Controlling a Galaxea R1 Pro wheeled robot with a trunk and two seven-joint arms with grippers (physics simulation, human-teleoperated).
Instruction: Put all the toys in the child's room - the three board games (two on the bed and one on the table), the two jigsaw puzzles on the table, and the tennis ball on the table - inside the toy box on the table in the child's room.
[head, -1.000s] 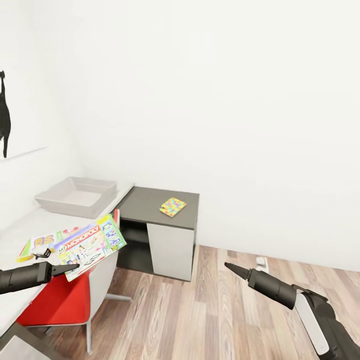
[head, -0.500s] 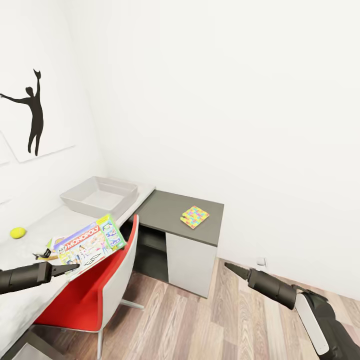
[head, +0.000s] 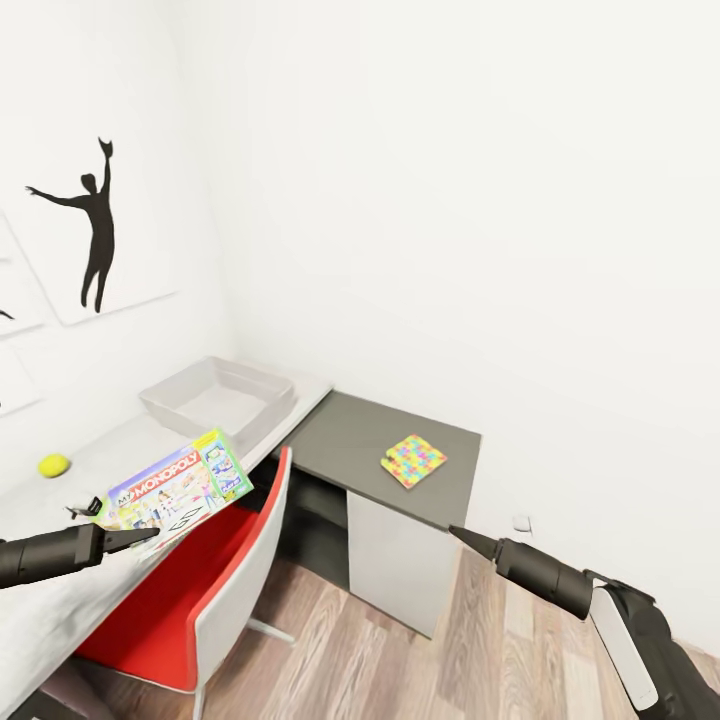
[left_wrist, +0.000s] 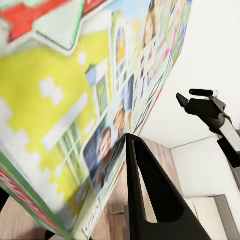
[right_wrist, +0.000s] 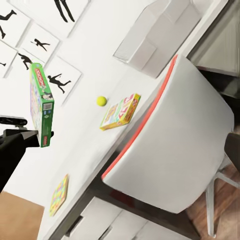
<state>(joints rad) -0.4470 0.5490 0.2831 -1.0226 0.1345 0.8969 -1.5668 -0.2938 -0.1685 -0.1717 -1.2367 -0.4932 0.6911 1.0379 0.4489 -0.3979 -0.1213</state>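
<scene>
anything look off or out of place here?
One oddity: the Monopoly box is off the table, pinched by an edge in the left gripper and tilted above the red chair. The toy box, tennis ball and jigsaw puzzle sit flat.

A red Monopoly banner was noted on the green-edged board game. The ball was yellow-green, the toy box grey, the jigsaw puzzle multicoloured, the chair red and grey.
</scene>
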